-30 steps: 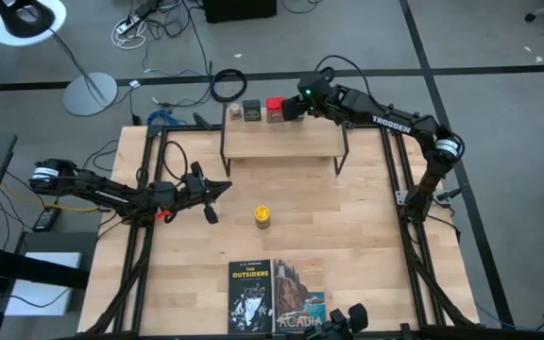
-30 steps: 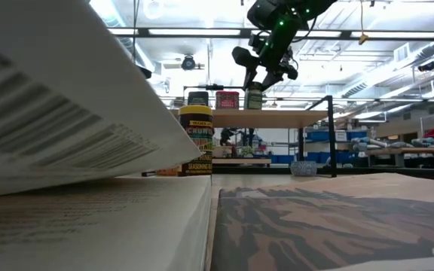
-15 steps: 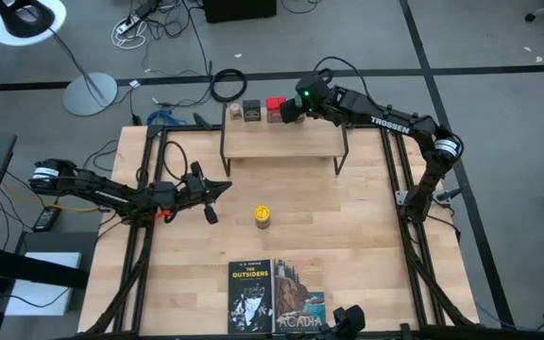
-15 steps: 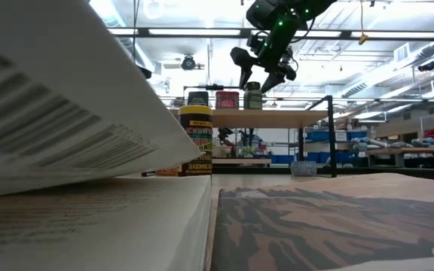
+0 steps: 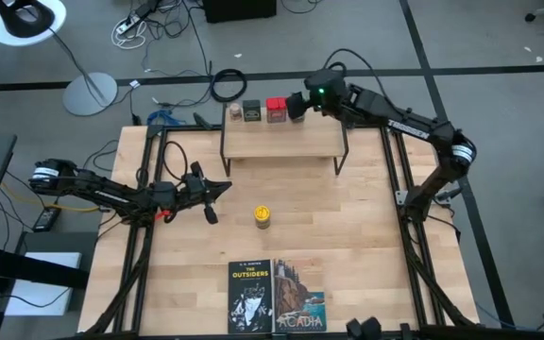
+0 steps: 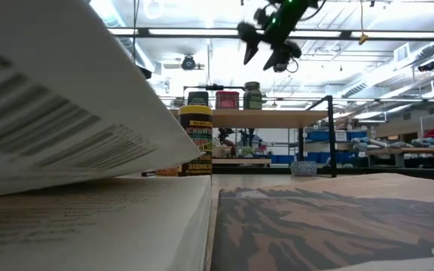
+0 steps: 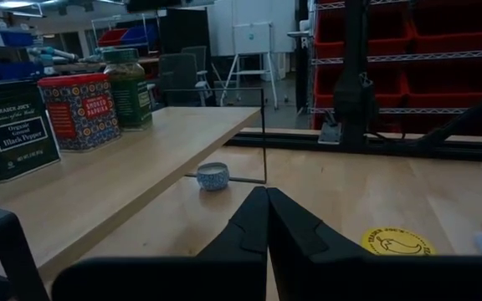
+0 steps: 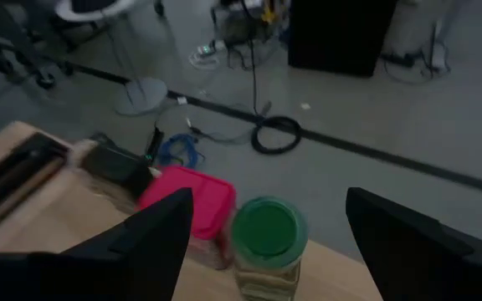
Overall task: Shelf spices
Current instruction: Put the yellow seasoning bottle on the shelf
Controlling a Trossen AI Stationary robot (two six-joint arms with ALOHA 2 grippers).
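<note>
Shelf at the table's far edge, carrying along its back edge, largest first, the dark grey pepper tin, the red paprika tin and the green-lidded jar, upright in a row. Right gripper above that jar and clear of it, fingers spread and empty; left gripper well above the table's left side, fingers pressed together on nothing. Yellow-lidded jar alone mid-table, between shelf and two paperbacks at the near edge.

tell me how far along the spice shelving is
Done: the dark tin, red tin and green-lidded jar stand on the shelf. In hand: nothing; the right gripper hangs open above the green-lidded jar. Left: the yellow-lidded jar on the table.
</note>
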